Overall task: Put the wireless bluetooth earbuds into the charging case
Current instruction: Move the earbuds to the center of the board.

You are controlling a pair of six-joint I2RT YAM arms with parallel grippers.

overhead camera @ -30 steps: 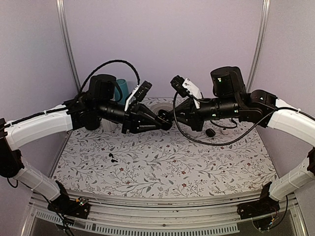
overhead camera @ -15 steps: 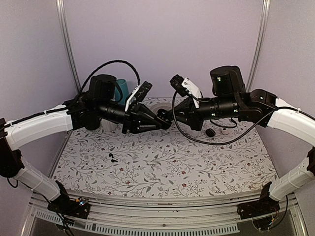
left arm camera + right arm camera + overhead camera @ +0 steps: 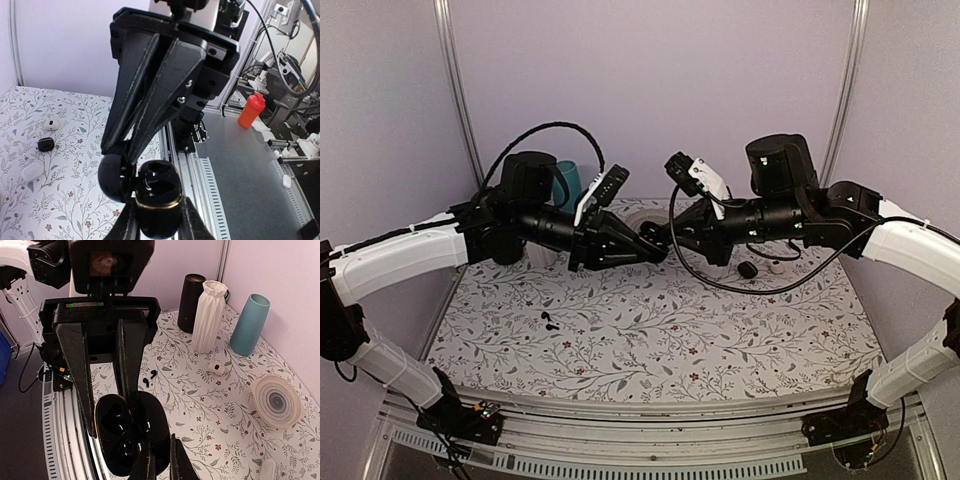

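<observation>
The black charging case [image 3: 159,184] hangs open above the cloth between both arms, its two cavities empty and ringed by a gold rim. My left gripper [image 3: 158,207] is shut on the case's body. My right gripper [image 3: 160,439] is shut on the edge of the hinged lid [image 3: 159,415], which stands swung aside. In the top view the two grippers meet mid-table, left gripper [image 3: 642,249] and right gripper [image 3: 666,240]. Two tiny black earbuds [image 3: 148,378] lie on the floral cloth, seen as dark specks [image 3: 548,320] at the left.
At the back stand a black cylinder [image 3: 192,295], a white ribbed vase [image 3: 210,315], a teal vase [image 3: 250,325] and a ringed plate [image 3: 277,401]. A white earbud case [image 3: 217,367], a second small black case [image 3: 45,144] and a white oval [image 3: 31,171] lie on the cloth. A black knob [image 3: 747,269] sits right.
My left jaws have tightened slightly on the case body. Both arms and the case stay almost where they were.
</observation>
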